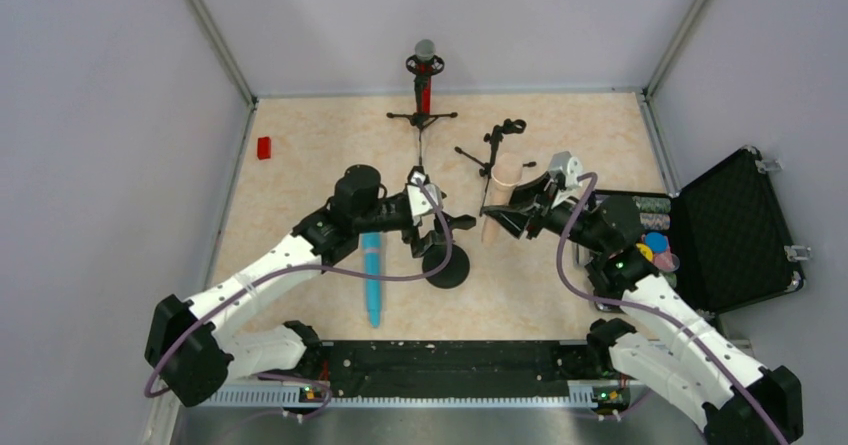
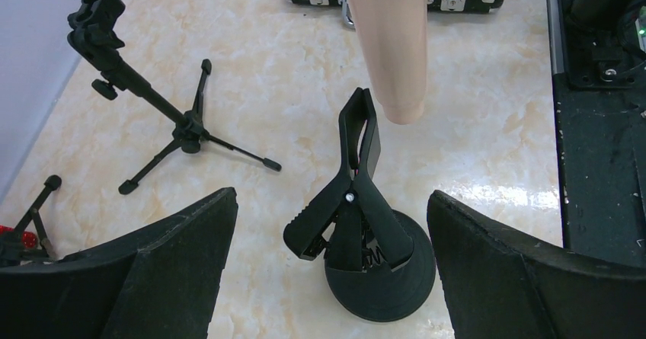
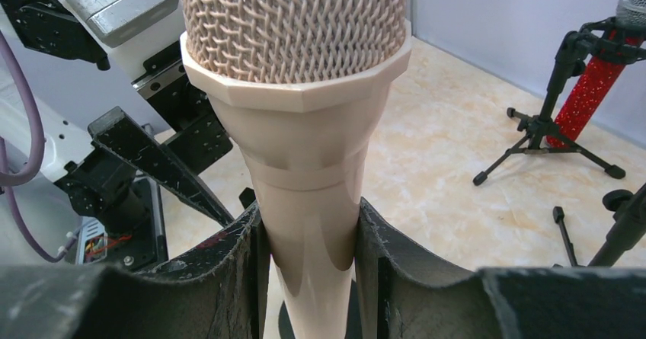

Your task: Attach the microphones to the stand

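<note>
The right hand (image 3: 308,257) is clamped narrowly on the peach microphone (image 3: 305,156), gripping its neck just below the mesh head, in the middle of the right wrist view. In the left wrist view the microphone's butt end hangs at upper centre, close to the raised tip of a black spring clip (image 2: 354,194) on a round base (image 2: 385,286); whether they touch cannot be told. The left hand (image 2: 331,198) is spread wide and holds nothing, one finger on each side of that clip.

Left of centre in the overhead view, the blue microphone (image 1: 372,277) lies flat on the surface (image 1: 300,175). At top centre the red microphone (image 1: 424,90) stands in a tripod stand (image 1: 422,117). A second tripod stand (image 1: 490,155) right of it holds nothing. An open black case (image 1: 740,225) sits at the right edge.
</note>
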Motion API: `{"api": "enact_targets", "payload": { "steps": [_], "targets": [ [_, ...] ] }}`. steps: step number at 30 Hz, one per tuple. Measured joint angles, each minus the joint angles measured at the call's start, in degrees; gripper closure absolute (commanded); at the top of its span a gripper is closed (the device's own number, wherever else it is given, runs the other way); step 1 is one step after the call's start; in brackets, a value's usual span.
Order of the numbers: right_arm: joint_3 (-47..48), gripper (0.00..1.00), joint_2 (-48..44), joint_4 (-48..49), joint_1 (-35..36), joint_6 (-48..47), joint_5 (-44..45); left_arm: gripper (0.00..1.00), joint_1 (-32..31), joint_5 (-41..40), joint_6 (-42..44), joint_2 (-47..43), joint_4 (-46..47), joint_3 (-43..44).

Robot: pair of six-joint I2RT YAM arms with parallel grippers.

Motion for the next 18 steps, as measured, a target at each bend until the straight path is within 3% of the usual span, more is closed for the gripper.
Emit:
{"api": "enact_targets", "payload": {
  "steps": [18],
  "targets": [
    [0.0,1.00,3.3,3.4,0.0,0.7,-4.5,0.10,1.3,3.3,1.5,3.8,0.5,0.0]
  ]
}}
